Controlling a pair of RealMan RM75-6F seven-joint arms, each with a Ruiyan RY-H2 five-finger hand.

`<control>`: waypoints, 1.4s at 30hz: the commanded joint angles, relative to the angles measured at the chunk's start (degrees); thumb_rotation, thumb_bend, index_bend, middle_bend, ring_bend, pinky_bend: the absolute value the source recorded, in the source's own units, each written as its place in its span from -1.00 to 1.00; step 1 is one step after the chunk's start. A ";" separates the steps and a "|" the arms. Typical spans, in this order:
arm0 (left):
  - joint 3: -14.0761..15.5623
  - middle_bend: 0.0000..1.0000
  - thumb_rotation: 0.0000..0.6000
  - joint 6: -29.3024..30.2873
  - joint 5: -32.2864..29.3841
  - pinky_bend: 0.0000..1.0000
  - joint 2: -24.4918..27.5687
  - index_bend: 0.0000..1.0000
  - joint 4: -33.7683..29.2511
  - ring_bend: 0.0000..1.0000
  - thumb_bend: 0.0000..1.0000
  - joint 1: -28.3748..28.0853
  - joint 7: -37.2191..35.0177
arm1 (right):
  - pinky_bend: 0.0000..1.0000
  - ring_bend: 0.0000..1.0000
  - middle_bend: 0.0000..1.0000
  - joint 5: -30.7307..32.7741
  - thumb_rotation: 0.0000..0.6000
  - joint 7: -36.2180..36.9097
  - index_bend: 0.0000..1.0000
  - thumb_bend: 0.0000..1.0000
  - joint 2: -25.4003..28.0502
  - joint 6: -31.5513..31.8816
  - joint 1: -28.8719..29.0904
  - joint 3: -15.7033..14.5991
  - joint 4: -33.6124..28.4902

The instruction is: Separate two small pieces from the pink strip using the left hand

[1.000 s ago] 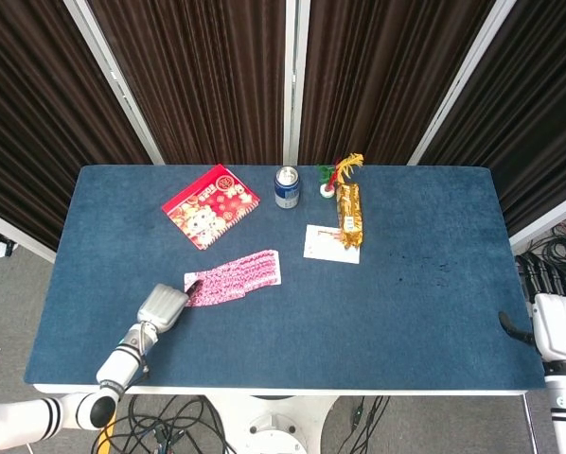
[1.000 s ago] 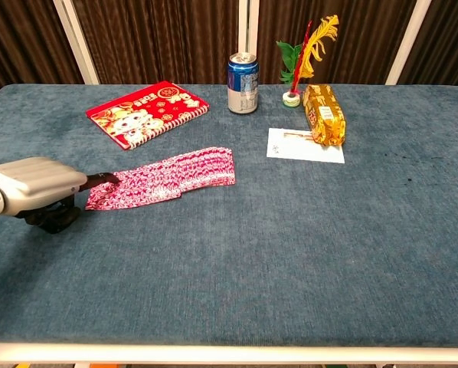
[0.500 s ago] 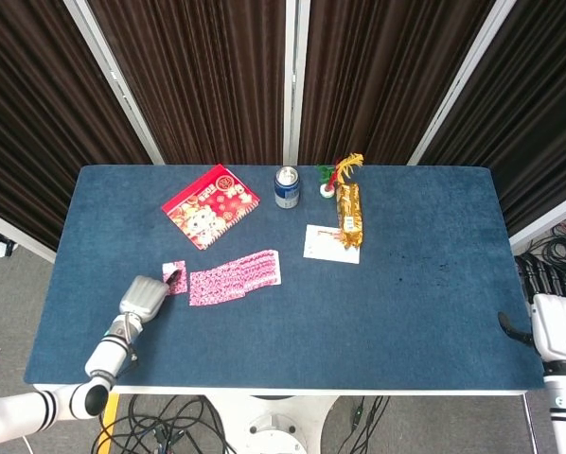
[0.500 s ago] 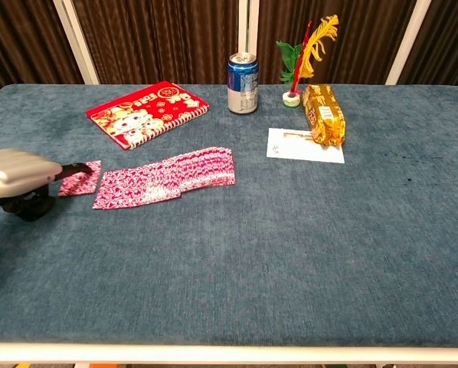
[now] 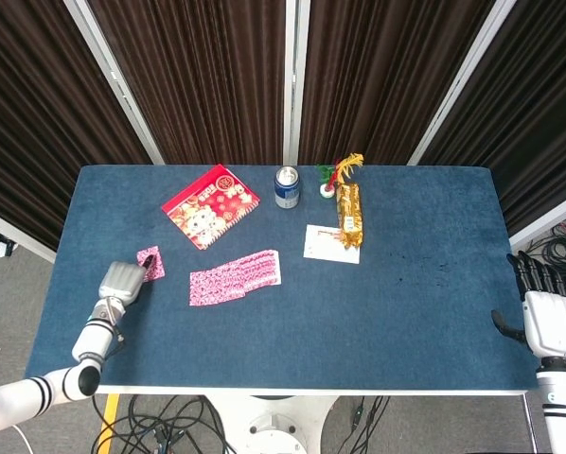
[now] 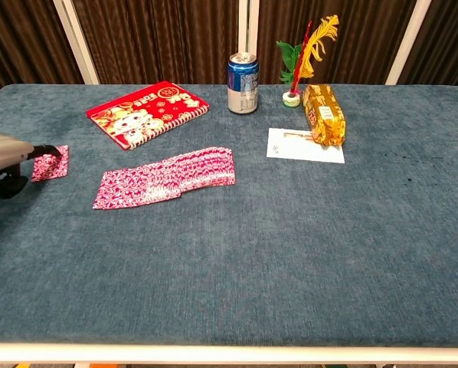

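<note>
A: Left hand [image 5: 121,281] status?
B: Positioned at far left of table [image 5: 406,322]. One dark fingertip [image 6: 48,150] pressed on small pink piece [image 6: 51,164], pinning it flat to the cloth. Remaining fingers not discernible; no grip around the piece visible.

A: Location of pink strip [image 5: 235,277]?
B: Right of the small piece, well apart, lying flat left of table centre.

A: Items beyond the strip?
B: Red booklet [image 5: 210,205] toward the far side. Blue can [image 5: 287,186] upright right of it. Further right, small plant ornament [image 6: 301,61], gold packet [image 5: 348,214] with its near end resting on white card [image 5: 329,244].

A: Right hand [image 5: 549,318] status?
B: Off the table's near right edge, holding nothing. Fingers extended, thumb apart.
</note>
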 commanded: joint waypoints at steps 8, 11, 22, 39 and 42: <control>1.38 0.74 1.00 5.69 5.79 0.66 3.31 -0.88 -10.36 0.78 0.31 1.00 -0.39 | -1.00 -1.00 -1.00 0.00 1.00 0.20 -1.00 -0.58 -0.33 -0.30 0.17 -0.17 0.26; 3.00 0.74 1.00 6.01 8.38 0.66 3.55 -0.88 -14.55 0.78 0.31 1.03 0.27 | -1.00 -1.00 -1.00 -0.09 1.00 0.37 -1.00 -0.58 -0.37 -0.28 0.16 -0.24 0.33; 5.07 0.74 1.00 5.70 10.75 0.61 -0.54 -0.88 -15.55 0.77 0.32 -0.66 4.53 | -1.00 -1.00 -1.00 -0.20 1.00 1.22 -1.00 -0.58 -0.03 -0.02 0.00 -0.19 0.39; 5.34 0.74 1.00 5.87 6.10 0.61 0.11 -0.88 -15.26 0.77 0.32 -0.78 5.23 | -1.00 -1.00 -1.00 -0.25 1.00 2.63 -1.00 -0.58 -0.16 -0.20 -0.14 -0.32 1.58; 5.75 0.74 1.00 5.59 6.01 0.61 0.17 -0.88 -14.89 0.77 0.32 -0.68 4.88 | -1.00 -1.00 -1.00 -0.32 1.00 2.49 -1.00 -0.58 -0.20 -0.19 -0.14 -0.38 1.56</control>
